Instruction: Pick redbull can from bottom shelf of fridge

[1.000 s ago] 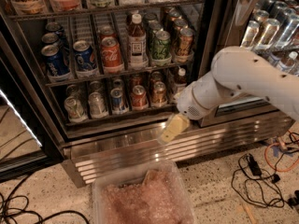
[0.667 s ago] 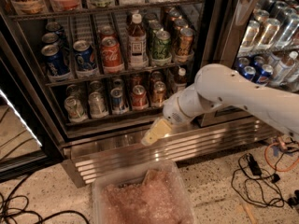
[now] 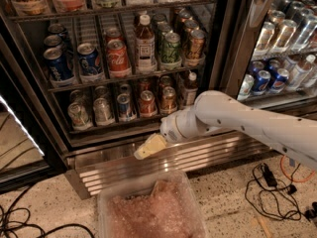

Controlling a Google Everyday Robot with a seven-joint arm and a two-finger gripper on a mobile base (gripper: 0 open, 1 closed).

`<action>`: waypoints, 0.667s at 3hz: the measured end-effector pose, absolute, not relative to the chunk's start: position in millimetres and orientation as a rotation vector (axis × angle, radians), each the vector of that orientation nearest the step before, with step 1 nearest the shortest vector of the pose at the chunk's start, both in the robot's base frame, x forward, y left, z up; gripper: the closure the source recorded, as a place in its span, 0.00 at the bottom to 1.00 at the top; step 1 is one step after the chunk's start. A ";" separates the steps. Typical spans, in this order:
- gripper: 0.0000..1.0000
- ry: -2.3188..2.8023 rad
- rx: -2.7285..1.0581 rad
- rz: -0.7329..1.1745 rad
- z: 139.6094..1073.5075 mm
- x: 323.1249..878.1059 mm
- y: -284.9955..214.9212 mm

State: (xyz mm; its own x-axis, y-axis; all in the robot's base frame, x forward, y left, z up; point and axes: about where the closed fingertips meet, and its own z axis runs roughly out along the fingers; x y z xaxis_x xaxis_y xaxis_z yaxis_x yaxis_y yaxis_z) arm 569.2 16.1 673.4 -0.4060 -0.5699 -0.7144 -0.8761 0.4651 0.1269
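The fridge (image 3: 226,48) stands open in front of me, with a ribbed steel base (image 3: 198,155). On the bottom shelf (image 3: 116,128) there is a row of small cans and a bottle (image 3: 188,89). The redbull can (image 3: 124,106), slim and blue-and-silver, stands upright in the middle of that row. A silver can (image 3: 103,111) is on its left and a red-orange can (image 3: 147,103) on its right. My gripper (image 3: 149,147) hangs at the end of the white arm (image 3: 233,118), in front of the fridge's base. It is below the shelf edge, below and slightly right of the redbull can, and empty.
The rack above holds Pepsi cans (image 3: 57,66), a Coke can (image 3: 118,58) and a bottle (image 3: 145,41). A clear plastic bin (image 3: 153,207) sits on the floor just below the gripper. Cables lie on the floor at left (image 3: 25,222) and right (image 3: 275,192). A second cooler (image 3: 282,53) is at right.
The arm has swung left along the front of the fridge base, carrying the gripper from under the right end of the bottom shelf to under its middle.
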 end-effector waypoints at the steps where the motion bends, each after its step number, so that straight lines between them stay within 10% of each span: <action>1: 0.00 2.036 -1.151 0.717 654.7 572.7 52.6; 2: 0.00 2.027 -1.152 0.722 651.8 572.0 55.0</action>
State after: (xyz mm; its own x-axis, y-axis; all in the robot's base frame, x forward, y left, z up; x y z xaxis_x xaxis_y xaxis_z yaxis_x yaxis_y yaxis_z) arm 572.0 55.0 651.8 -0.3714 -0.5012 -0.7816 -0.8823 0.4527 0.1289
